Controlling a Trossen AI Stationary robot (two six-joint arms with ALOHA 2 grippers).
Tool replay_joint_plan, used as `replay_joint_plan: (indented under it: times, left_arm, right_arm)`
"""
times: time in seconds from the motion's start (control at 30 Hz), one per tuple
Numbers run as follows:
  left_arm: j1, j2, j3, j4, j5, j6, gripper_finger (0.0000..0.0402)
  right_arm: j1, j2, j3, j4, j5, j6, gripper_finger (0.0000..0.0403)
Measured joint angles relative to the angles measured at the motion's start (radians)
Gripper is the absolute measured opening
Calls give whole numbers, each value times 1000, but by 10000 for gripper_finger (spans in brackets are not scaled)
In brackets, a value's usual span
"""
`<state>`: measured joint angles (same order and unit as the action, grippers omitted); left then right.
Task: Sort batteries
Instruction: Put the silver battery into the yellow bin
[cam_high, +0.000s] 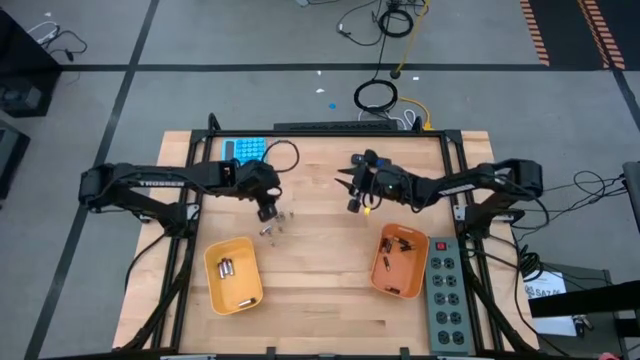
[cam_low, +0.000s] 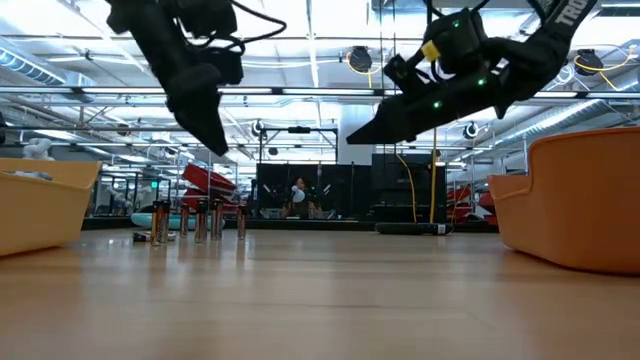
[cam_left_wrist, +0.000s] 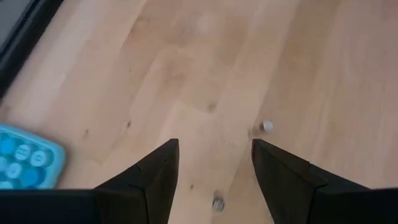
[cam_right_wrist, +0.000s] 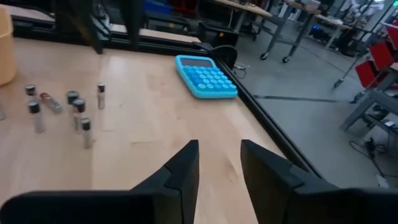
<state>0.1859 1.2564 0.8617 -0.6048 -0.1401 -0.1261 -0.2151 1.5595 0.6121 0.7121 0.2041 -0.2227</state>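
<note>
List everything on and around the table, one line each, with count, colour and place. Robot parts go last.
loose batteries: several, exact count unclear, silvery and dark, most standing upright in a cluster mid-table under the left gripper.
left tray: one, orange, near-left part of the table, holding a few silvery batteries.
right tray: one, orange, near-right part, holding several darker batteries.
calculator: one, blue, far-left edge of the table.
power strip: one, grey-green, right edge beside the right tray.
table: one, light wood, black frame.
left gripper: one, dark, open, above the battery cluster.
right gripper: one, dark, fingers apart with nothing between them, raised over the table's centre-right.
</note>
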Motion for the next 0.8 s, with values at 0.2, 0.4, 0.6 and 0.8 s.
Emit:
replay_joint_plan:
  times: [0.2,0.4,0.6,0.8]
  left_arm:
    - [-63,0,46,-209,8,78,201]
    - [-79,31,12,-285,10,73,198]
    - [-80,104,11,-253,7,88,198]
    - [-76,177,10,-223,-19,107,198]
  right_arm:
    - [-24,6,0,7,2,-24,109]
    - [-28,6,0,20,-2,-51,109]
    - [-55,6,0,22,-2,-71,109]
    - [-100,6,0,19,-82,-66,109]
